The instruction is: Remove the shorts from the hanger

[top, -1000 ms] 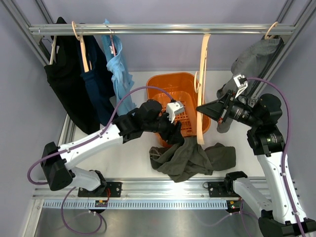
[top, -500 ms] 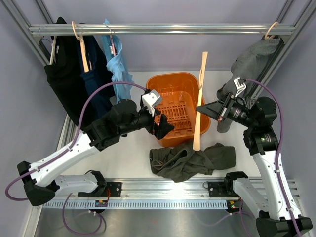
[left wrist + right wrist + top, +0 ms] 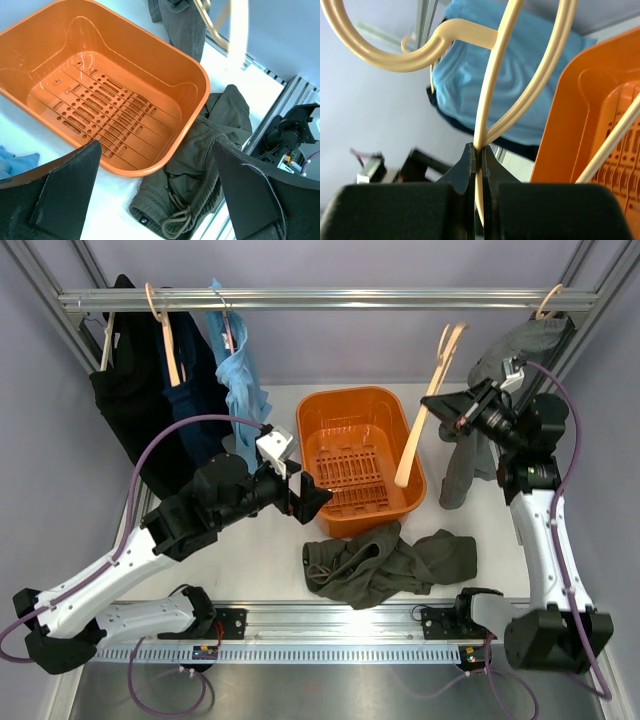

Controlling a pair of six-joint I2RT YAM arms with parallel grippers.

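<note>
1. Swung toward the right rear since half a second ago: the hanger [image 3: 415, 445], then upright over the basket's right edge, now slanting, hook end up, lower tip over the right rim of the basket [image 3: 350, 400]. Also drawn back leftward: the left arm.
2. Hanger: pale beige wood, smooth, with long curved arms and a rounded hook; bare.
3. Shorts [image 3: 385, 565]: dark olive, soft, with a ribbed waistband and cord. Lie crumpled on the white table, just in front of the basket and against its near wall. Well apart from the hanger.
4. Basket: glossy orange plastic, rounded corners, slotted floor.
5. Right arm: forearm upright, wrist turned left below rail height. Right gripper [image 3: 478, 150] pinched tight on one thin hanger arm, black fingers nearly meeting around it.
6. Left arm: stretches well above the table from the near-left corner toward the basket's near-left corner. Left gripper [image 3: 312, 502] spread wide, its fingers framing basket and shorts in the wrist view.
7. Behind: metal rail [image 3: 320, 300] carrying dark clothes [image 3: 140, 400] and a light blue garment [image 3: 240, 380] at left, a grey garment [image 3: 520, 355] at right.
</note>
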